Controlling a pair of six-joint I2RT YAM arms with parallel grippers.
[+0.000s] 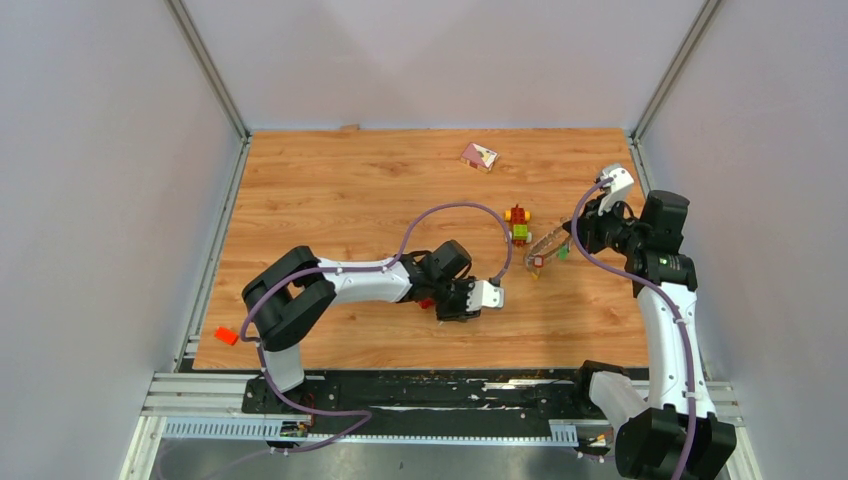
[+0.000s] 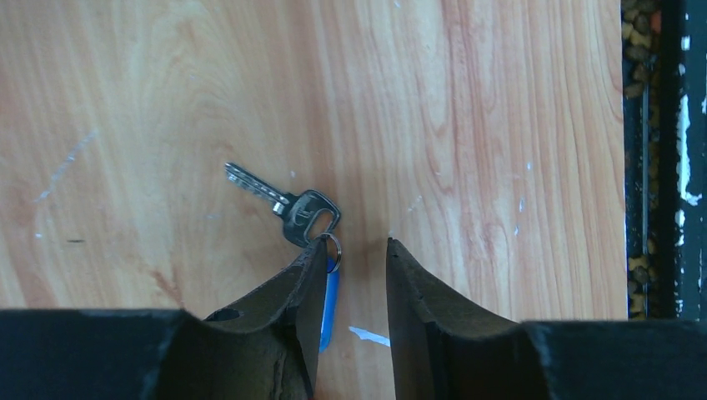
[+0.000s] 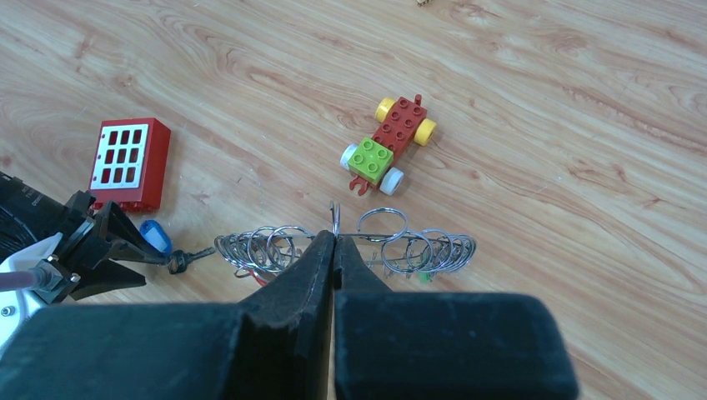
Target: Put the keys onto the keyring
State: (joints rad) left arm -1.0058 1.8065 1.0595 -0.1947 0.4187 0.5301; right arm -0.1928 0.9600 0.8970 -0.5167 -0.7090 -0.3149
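Left claw (image 2: 357,246) with dark tapered fingers parted, gap empty over the grainy wooden counter (image 2: 500,125), toothed metal key (image 2: 292,208) with blue plastic tag (image 2: 330,304) lying flat at one fingertip, right claw (image 3: 334,242) pinched shut on the keyring (image 3: 417,250) of bunched wire loops.

Left hand (image 2: 356,243) low, jaws parted — right hand (image 3: 333,237) further forward, pinched shut.

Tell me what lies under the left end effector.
A blue tag pokes out beneath one finger, joined by a small ring to the key. The tag's rest is covered.
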